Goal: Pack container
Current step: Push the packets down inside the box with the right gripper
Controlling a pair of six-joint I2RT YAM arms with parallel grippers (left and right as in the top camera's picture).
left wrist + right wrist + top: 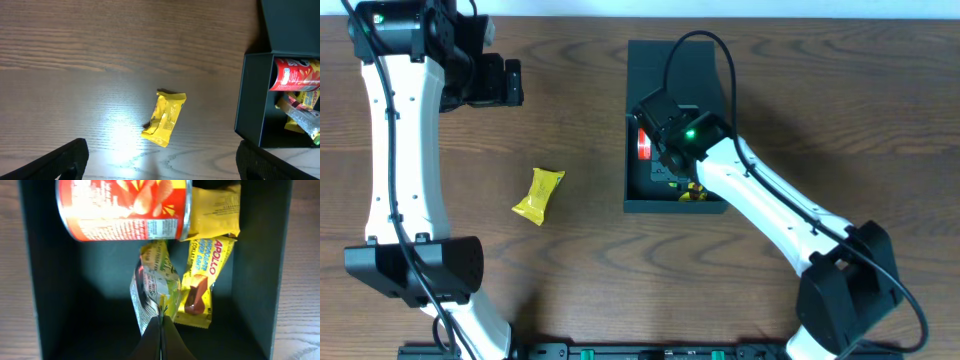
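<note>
Closest to the lens in the right wrist view, the right gripper [161, 330] is seen with its two fingers drawn together on the lower end of a silver-and-yellow packet [152, 287], which is pinched between them inside the container [45, 290]. Just to the right of that packet in the picture, and touching it, an Apollo bar [202, 275] in a yellow wrapper is laid on the dark floor. A red can [122, 207] is laid on its side across the top of the picture. A second yellow wrapper [215, 210] is tucked against its metal end (its print cannot be read).

In the left wrist view, the left gripper [162, 159] is held spread wide, with one dark finger showing at each lower corner. A yellow packet [165, 120] is seen lying alone on the wooden worktop [75, 60], near the gripper but apart from it. The container is placed at the right edge, well apart from that packet. Its lid [295, 25] is flapped open, and the red can and wrappers are visible inside.

From overhead, the container is found near the middle of the worktop, its lid opened toward the far edge. The right gripper is seen inside the box beside the red can, mostly hidden by its own wrist. The left gripper is held at the far left, well away from the yellow packet, which is set between the left arm and the container.
</note>
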